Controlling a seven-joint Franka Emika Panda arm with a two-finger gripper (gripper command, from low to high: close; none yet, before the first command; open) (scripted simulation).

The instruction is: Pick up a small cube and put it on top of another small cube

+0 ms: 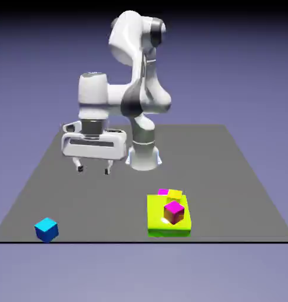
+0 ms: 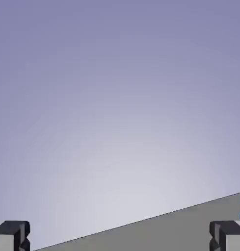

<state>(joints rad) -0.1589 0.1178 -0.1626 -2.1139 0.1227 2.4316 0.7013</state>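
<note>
Showing a dark grey bench (image 1: 217,177) across the exterior view, with just a wedge of it along the bottom of the hand view, beneath a broad pale blue-violet backdrop (image 2: 117,98). Above it, can see the white arm (image 1: 131,100), bent over toward the exterior view's left from a base near the bench's far side. Below the wrist, can see the end effector (image 1: 93,170) hanging in the air with fingers wide apart and nothing between them, well apart from both cubes. Toward the exterior view's right, can see a wide, flat lime-green block (image 1: 156,222) lying near the bench's front edge. On top of that, can see the magenta-topped cube (image 1: 174,213), orange-red on its sides. Well apart from these, can find the blue cube (image 1: 46,230) on the bench near the front edge at the exterior view's left, bright cyan on top, and showing as a mere sliver at the hand view's right edge. Behind the magenta-topped cube, can see a small yellow piece (image 1: 175,193) and, beside it, a smaller magenta piece (image 1: 163,192).
</note>
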